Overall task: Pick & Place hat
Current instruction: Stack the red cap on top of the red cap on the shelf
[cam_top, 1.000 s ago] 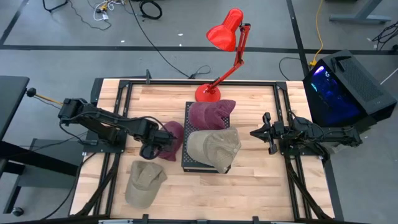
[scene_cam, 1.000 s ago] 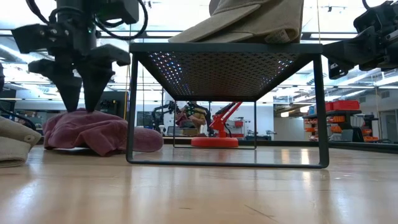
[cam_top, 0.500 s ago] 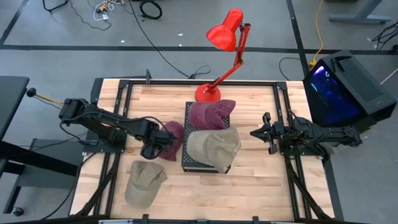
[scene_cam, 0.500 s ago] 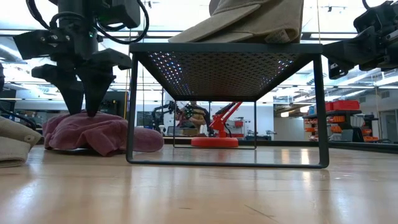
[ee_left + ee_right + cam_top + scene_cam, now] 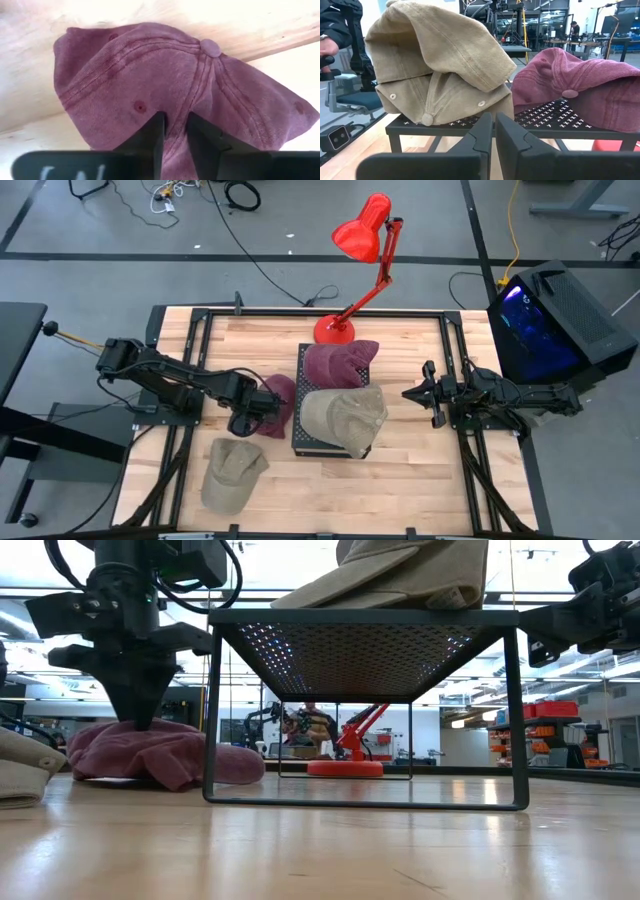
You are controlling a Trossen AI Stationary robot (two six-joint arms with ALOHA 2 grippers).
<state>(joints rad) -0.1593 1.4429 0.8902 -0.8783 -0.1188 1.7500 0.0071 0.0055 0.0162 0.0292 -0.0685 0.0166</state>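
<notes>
A maroon hat (image 5: 281,397) lies crown up on the wooden table, left of the black mesh rack (image 5: 299,442). My left gripper (image 5: 251,416) stands over it, pointing down, closing on its cloth (image 5: 150,75). In the low view the fingers (image 5: 140,718) sink into the crumpled hat (image 5: 165,752). On the rack rest a tan hat (image 5: 345,415) and another maroon hat (image 5: 340,362). My right gripper (image 5: 428,393) waits level at the table's right side, shut with nothing in it (image 5: 494,134). My left gripper is closing on a raised fold of the crown cloth (image 5: 175,119) with its two fingers, beside a seam and below the top button. The fingers come from above, pointing down. The hat lies slack on the table.
Another tan hat (image 5: 232,470) lies near the table's front left. A red desk lamp stands with its base (image 5: 333,330) at the far edge, behind the rack. Bare wood lies in front of the rack and to its right.
My left gripper's fingers are closing, from standing about half open over the maroon hat to nearly shut on a fold of its crown. The hat stays on the table.
</notes>
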